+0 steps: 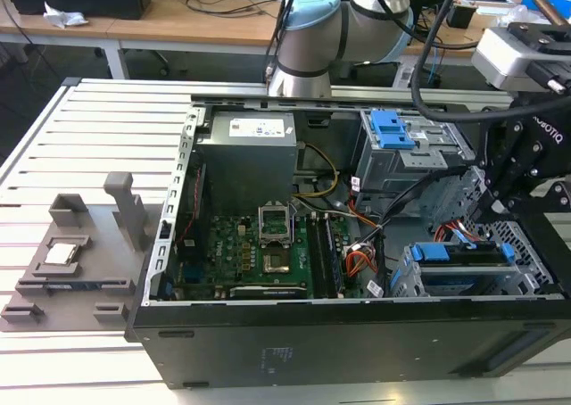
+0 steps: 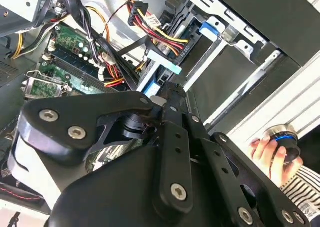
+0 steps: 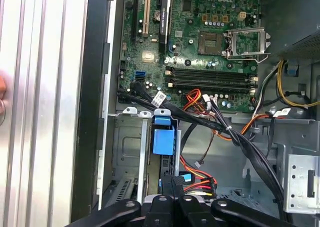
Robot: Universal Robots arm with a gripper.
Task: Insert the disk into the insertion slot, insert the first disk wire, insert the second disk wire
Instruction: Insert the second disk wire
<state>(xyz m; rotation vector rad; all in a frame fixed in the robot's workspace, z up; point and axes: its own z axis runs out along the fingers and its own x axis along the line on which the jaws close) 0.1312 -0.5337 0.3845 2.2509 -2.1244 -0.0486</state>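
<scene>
claw (image 1: 489,210) black, over cage, shut on nothing | disk (image 1: 470,255) flat, blue-framed, sits in perforated grey sheet-metal insertion slot (image 1: 526,244) | ribbed alu tabletop (image 1: 98,128)

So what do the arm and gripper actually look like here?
The arm is silver tubing with pale blue joint caps and black cables running alongside it. The gripper is matte black, built of bolted linkage bars with silver screw heads and white lettering on its body.

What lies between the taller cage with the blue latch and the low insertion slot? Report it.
Loose black and red cables cross that stretch between the taller cage and the insertion slot, in the exterior view.
</scene>
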